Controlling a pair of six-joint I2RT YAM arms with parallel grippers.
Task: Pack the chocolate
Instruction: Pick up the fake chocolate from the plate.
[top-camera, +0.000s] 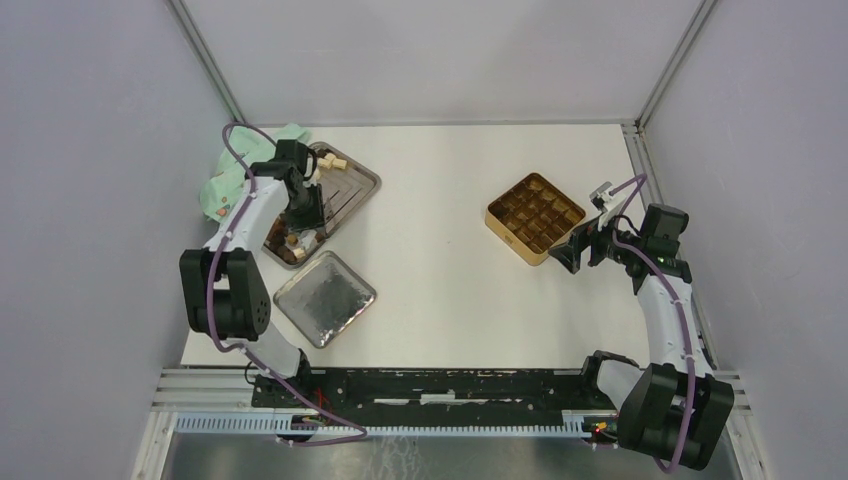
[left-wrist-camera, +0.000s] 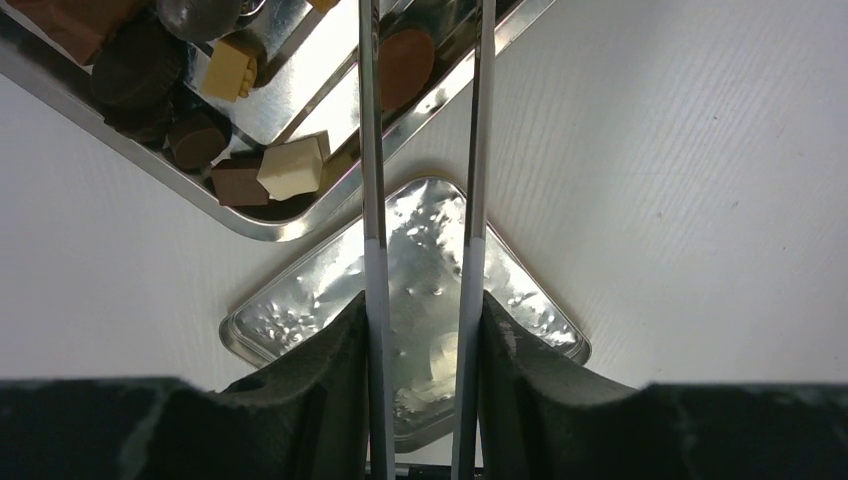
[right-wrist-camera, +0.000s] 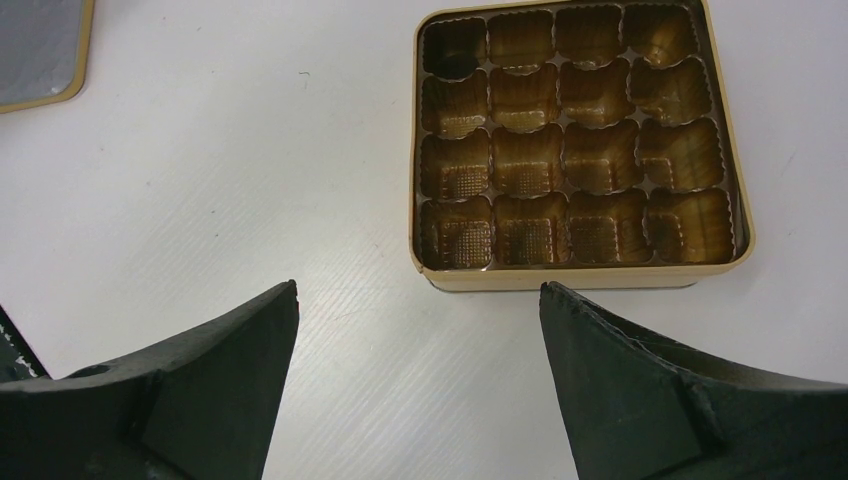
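Observation:
Chocolate pieces (left-wrist-camera: 292, 167), dark brown, light brown and cream, lie in a shiny tray (left-wrist-camera: 300, 225) at the left (top-camera: 293, 245). My left gripper (left-wrist-camera: 422, 305) is shut on a pair of metal tongs (left-wrist-camera: 372, 150), whose two blades reach over that tray. A round brown piece (left-wrist-camera: 405, 65) lies between the blades; the tips are out of view. It hovers over the tray in the top view (top-camera: 300, 212). The gold square tin (top-camera: 535, 217) lies open with empty cups (right-wrist-camera: 525, 160). My right gripper (right-wrist-camera: 420, 300) is open and empty, just before the tin's near side (top-camera: 580, 245).
A second shiny tray (top-camera: 325, 297) without chocolate lies nearer the arms, below the tongs in the left wrist view (left-wrist-camera: 300, 310). A mint-green bag (top-camera: 225, 185) lies at the far left by the wall. A few cream pieces (top-camera: 333, 162) sit at the tray's far corner.

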